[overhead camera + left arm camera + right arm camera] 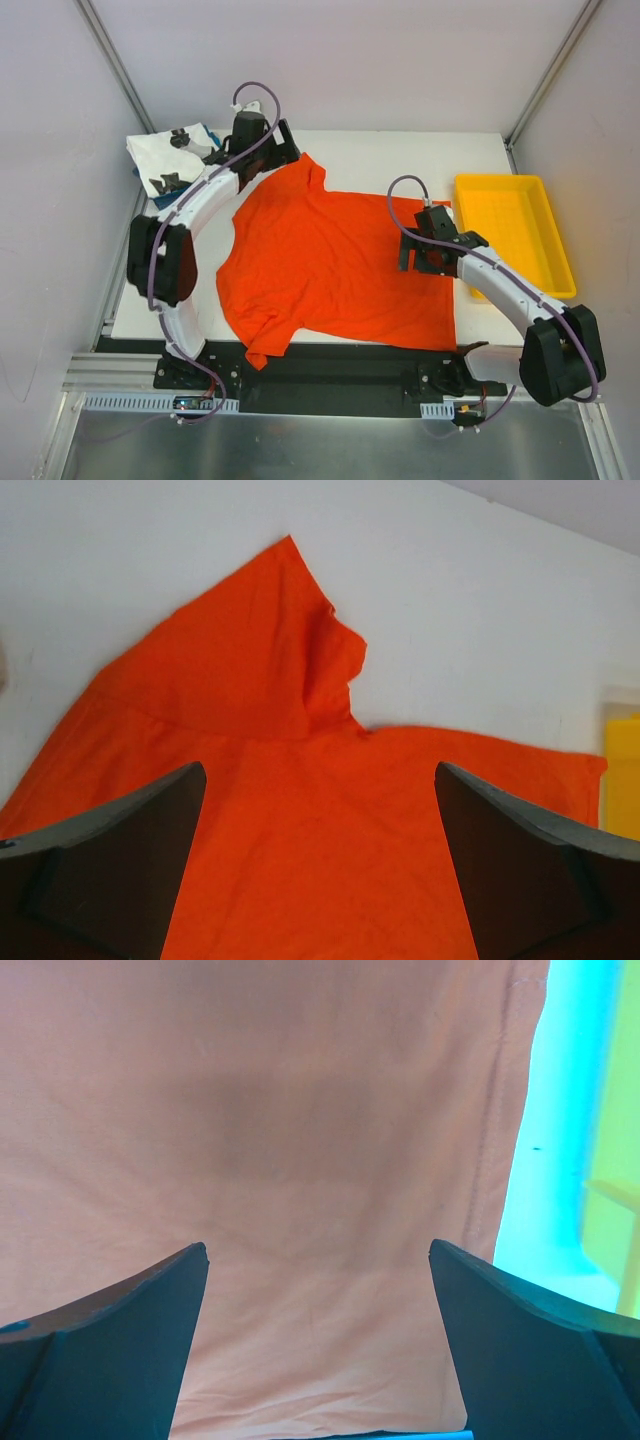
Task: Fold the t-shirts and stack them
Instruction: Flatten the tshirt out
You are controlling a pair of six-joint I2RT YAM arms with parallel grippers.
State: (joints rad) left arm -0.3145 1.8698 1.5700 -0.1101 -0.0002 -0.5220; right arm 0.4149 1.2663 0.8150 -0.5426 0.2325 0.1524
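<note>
The orange-red t-shirt point(320, 260) lies spread flat on the white table, one sleeve pointing to the back left, the other at the front left. My left gripper point(283, 150) hovers by the back sleeve point(290, 630), open, with only cloth showing between its fingers point(320, 780). My right gripper point(412, 256) hangs over the shirt's right side, near the hem edge point(500, 1110), also open and holding nothing point(318, 1255). A folded white t-shirt with black prints point(172, 155) lies at the back left corner, with a blue bin point(140, 172) peeking out beneath it.
A shallow yellow tray point(545, 215) stands at the table's right edge, seen also at the right border of both wrist views point(625, 780) point(625, 1160). Grey walls enclose the table on the left, back and right.
</note>
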